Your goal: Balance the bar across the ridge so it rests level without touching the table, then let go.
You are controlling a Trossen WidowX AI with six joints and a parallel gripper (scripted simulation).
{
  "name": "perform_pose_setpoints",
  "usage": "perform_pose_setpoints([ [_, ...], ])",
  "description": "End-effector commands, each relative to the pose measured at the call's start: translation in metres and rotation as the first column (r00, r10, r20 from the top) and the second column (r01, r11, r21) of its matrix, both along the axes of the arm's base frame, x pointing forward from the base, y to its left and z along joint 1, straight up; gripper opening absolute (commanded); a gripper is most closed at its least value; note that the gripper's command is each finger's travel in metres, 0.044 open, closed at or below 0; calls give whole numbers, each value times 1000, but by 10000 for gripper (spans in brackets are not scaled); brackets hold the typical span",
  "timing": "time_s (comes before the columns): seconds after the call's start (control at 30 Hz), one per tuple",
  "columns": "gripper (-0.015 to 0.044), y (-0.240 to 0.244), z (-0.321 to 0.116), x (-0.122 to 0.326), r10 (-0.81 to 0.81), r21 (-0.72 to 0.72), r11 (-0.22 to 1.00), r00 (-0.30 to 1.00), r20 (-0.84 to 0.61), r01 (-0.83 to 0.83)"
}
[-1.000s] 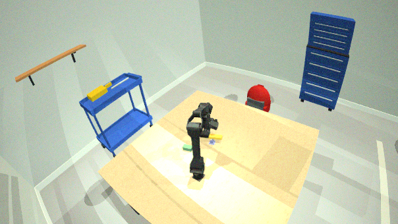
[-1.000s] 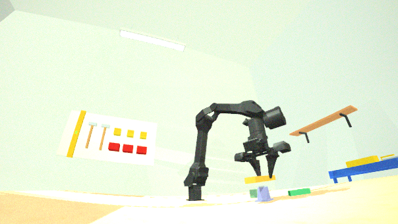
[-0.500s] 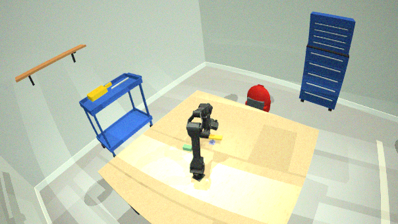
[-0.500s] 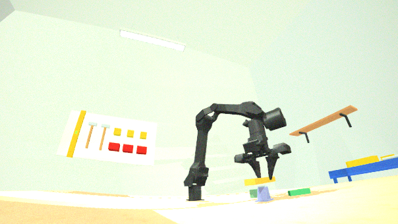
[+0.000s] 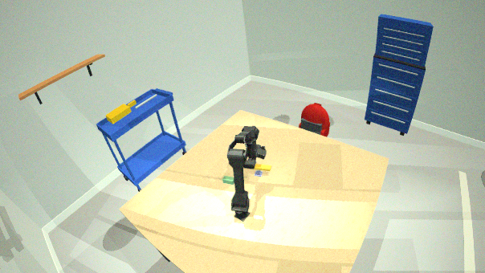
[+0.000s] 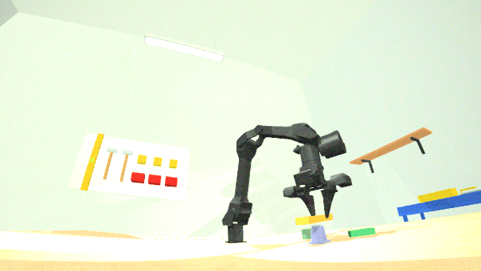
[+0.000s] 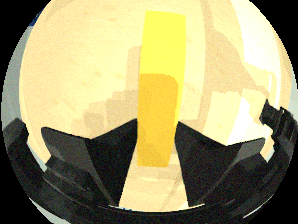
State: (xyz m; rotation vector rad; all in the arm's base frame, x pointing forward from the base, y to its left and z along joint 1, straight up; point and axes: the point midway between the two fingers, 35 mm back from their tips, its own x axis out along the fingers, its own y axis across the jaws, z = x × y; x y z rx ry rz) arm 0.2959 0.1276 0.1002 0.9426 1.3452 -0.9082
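Presently:
Gripper [image 6: 318, 209]: clamped on yellow bar [image 6: 314, 219]
Bar: just above pale ridge [image 6: 319, 234], near table [image 6: 418, 243] centre
Left: seating level, release

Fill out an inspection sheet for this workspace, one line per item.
Surface: tan table carrying the arm.
Job's things: yellow bar held just above the pale blue ridge; contact cannot be told.
Clutter: green block beside the ridge.
Grippers: gripper shut on the bar.
Cables: nothing seen.
Surroundings: blue cart, blue tool chest, red chair, wall shelf, tool poster.
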Motion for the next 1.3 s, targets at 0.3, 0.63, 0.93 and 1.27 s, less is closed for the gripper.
perform_pose_setpoints([
  [0.3, 0, 0, -1, 0, 0, 4, 1000, 1000, -1, 0],
  [0.63, 0, 0, -2, 0, 0, 4, 1000, 1000, -1, 0],
  [0.93, 0, 0, -3, 0, 0, 4, 1000, 1000, -1, 0],
  [1.27, 0, 0, -4, 0, 0, 4, 1000, 1000, -1, 0],
])
